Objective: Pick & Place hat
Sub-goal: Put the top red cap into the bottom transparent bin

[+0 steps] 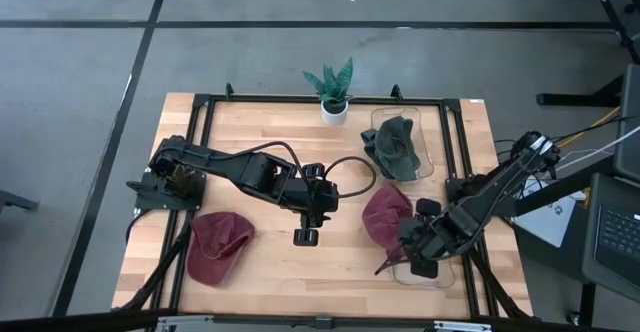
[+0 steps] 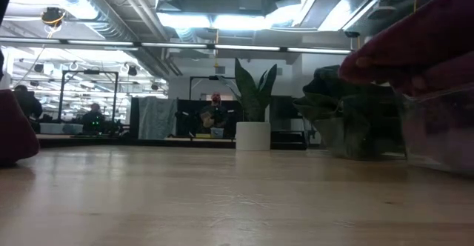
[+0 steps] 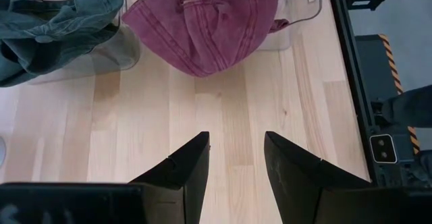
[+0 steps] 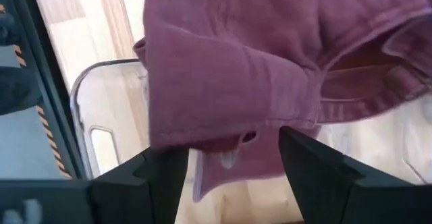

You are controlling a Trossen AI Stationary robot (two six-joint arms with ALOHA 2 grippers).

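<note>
A maroon cap (image 1: 386, 218) is lying draped over the rim of a clear plastic bin (image 1: 438, 275) at the right front of the wooden worktop (image 1: 270, 272), part of it hanging over the bin's edge toward the worktop's middle. The right gripper (image 1: 408, 253) is hanging over that bin, right by the cap; in the right wrist view its two dark fingers (image 4: 317, 177) are standing wide apart with the cap's folded cloth and strap (image 4: 223, 163) lying just ahead between them. Whether the fingers are touching the cloth cannot be told — they are not pinched on it.

The left gripper (image 1: 306, 236) is hanging over bare wood near the middle of the worktop, pointing toward the right-hand bin. Its fingers (image 3: 185, 170) are parted with nothing between them.

A second maroon cap (image 1: 218, 246) is resting on the worktop at the left front, well apart from both grippers. A dark green cap (image 1: 394, 146) is sitting in another clear bin (image 1: 424, 162) at the right rear, and a small plant in a white pot (image 1: 333, 93) is standing at the rear edge — just beside that bin.

In the low view, people (image 2: 215, 112) are sitting in the room beyond the worktop.
</note>
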